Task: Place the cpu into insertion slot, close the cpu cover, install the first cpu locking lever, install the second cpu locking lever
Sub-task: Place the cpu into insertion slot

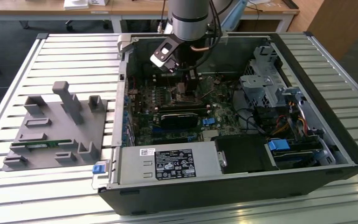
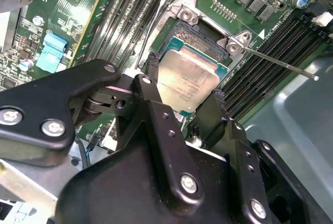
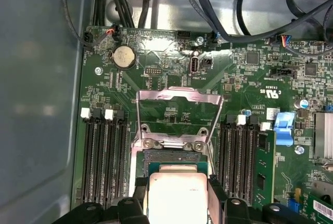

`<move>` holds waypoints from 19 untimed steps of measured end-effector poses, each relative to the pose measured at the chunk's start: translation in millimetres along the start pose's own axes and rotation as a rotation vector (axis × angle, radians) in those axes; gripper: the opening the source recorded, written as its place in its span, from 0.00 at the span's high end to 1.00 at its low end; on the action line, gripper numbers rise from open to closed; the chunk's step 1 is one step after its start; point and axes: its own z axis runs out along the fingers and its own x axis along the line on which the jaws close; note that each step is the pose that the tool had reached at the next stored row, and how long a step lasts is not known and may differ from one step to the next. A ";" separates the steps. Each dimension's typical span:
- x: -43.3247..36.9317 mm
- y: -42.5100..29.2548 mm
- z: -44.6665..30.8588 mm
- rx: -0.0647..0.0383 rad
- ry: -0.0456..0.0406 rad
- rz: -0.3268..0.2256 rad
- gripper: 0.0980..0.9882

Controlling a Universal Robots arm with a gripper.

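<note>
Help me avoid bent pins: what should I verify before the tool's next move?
1. Open cover, clear of socket: ok.
2. Unlatched lever: ok.
3. Gripped cpu, held between the tool fingers: ok.
4. Squared cpu over socket: cannot tell.
5. Flat-seated cpu: cannot tell.
</note>
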 end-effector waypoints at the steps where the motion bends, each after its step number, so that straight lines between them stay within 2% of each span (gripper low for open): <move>1: 0.4 0.0 0.3 0.000 0.0000 0.000 0.51; 9: 5.8 -0.2 2.7 0.000 -0.0007 0.001 0.51; 18: 6.8 -1.5 11.3 0.000 -0.0013 0.004 0.51; 19: 6.8 -1.6 12.3 0.000 -0.0070 0.004 0.51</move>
